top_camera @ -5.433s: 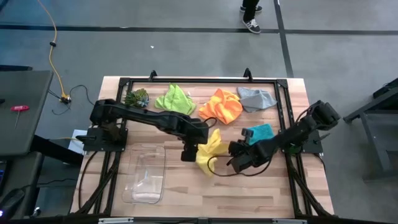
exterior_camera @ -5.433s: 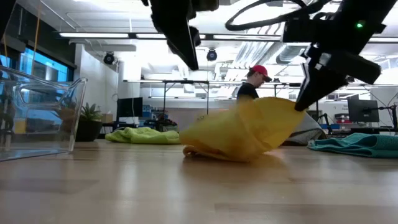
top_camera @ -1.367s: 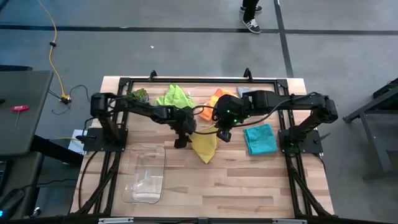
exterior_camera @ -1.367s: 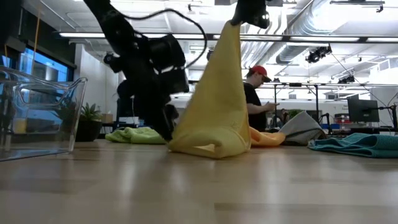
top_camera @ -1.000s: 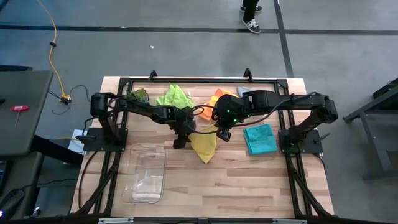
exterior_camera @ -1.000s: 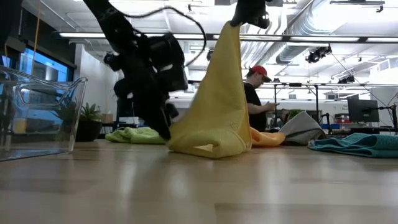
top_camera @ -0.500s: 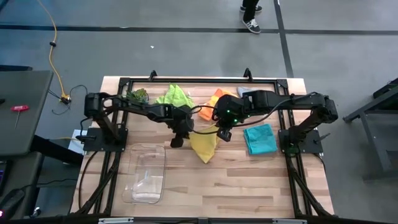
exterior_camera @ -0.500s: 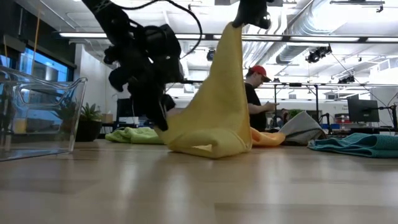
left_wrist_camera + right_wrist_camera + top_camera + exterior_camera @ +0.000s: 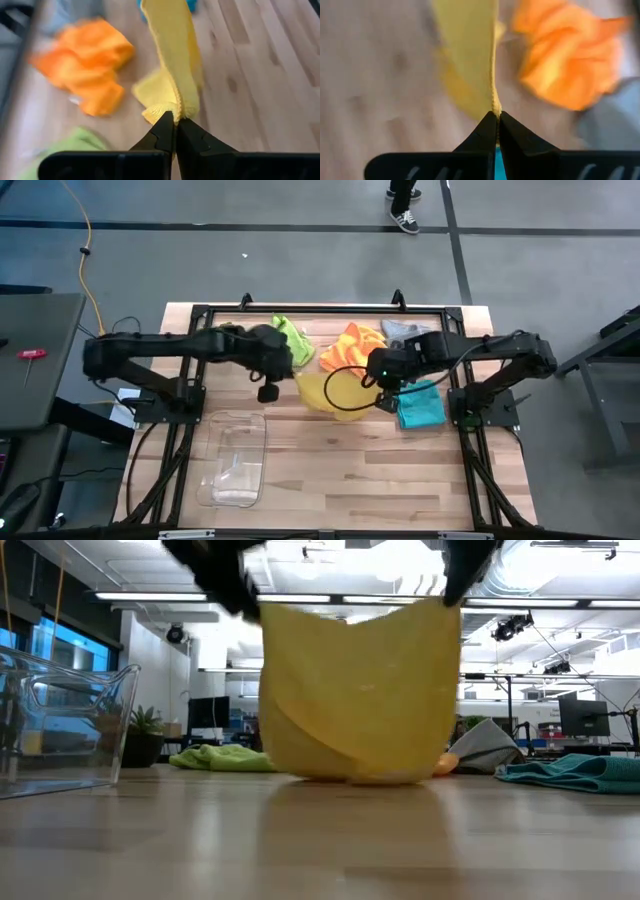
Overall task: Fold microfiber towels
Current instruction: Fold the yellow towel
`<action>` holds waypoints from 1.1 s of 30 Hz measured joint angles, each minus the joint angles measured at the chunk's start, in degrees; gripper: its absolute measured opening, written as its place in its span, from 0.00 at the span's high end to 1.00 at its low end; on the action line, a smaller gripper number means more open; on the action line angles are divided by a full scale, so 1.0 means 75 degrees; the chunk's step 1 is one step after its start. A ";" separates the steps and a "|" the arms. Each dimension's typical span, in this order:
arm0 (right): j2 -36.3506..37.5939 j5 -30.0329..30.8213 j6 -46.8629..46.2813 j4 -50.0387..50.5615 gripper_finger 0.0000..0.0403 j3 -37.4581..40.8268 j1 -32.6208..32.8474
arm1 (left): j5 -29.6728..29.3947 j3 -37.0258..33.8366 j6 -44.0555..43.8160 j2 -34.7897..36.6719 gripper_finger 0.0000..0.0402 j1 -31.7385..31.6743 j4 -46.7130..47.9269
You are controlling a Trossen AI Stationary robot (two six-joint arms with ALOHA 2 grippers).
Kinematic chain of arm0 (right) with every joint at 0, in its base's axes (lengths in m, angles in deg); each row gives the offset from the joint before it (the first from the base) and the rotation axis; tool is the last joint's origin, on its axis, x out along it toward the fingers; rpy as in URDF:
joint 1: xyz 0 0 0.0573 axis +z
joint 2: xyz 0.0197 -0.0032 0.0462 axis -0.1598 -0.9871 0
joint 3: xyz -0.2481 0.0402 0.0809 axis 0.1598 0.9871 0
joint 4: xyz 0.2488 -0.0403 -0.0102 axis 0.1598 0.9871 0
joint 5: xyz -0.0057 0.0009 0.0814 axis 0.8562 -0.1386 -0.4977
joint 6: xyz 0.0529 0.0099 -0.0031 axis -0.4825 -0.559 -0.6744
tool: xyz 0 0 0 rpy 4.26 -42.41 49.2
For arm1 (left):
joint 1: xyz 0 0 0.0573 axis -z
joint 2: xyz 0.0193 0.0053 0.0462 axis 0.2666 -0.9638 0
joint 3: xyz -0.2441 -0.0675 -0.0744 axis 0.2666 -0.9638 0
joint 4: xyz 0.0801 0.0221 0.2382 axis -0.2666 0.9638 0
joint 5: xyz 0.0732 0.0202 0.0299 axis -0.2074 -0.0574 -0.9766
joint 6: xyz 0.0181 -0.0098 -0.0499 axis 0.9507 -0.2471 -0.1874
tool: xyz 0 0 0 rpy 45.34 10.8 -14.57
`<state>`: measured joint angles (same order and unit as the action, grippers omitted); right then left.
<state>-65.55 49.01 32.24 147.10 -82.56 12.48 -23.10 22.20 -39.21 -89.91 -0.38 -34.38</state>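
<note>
Above mid-table, the yellow towel [image 9: 355,690] hangs spread between the left gripper [image 9: 174,119] and right gripper [image 9: 497,118], each clamped tight on a top corner; its bottom edge seems to brush the wood. Spreading is under way; next it needs laying flat before folding.

Bare wood fills the high view's lower right. The clear bin [image 9: 233,458] blocks the lower left. Crumpled towels [image 9: 360,345] crowd the top edge.
</note>
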 joint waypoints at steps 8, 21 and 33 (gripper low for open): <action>0.0765 0.1702 0.0273 -0.0096 1.00 -0.0571 0.0089 | -0.1432 0.2179 0.0674 0.0185 1.00 0.0225 0.1511; 0.0706 0.1634 0.0659 0.0018 1.00 -0.0643 0.0841 | -0.2084 0.1775 0.1386 0.0120 1.00 0.0985 0.1867; -0.0314 0.1304 -0.0209 -0.0019 1.00 -0.0643 0.1461 | -0.2157 0.0202 0.0119 0.0130 1.00 0.1987 0.0496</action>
<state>-67.90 58.79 30.67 146.96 -87.39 23.43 -39.28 23.71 -38.31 -88.94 14.53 -30.66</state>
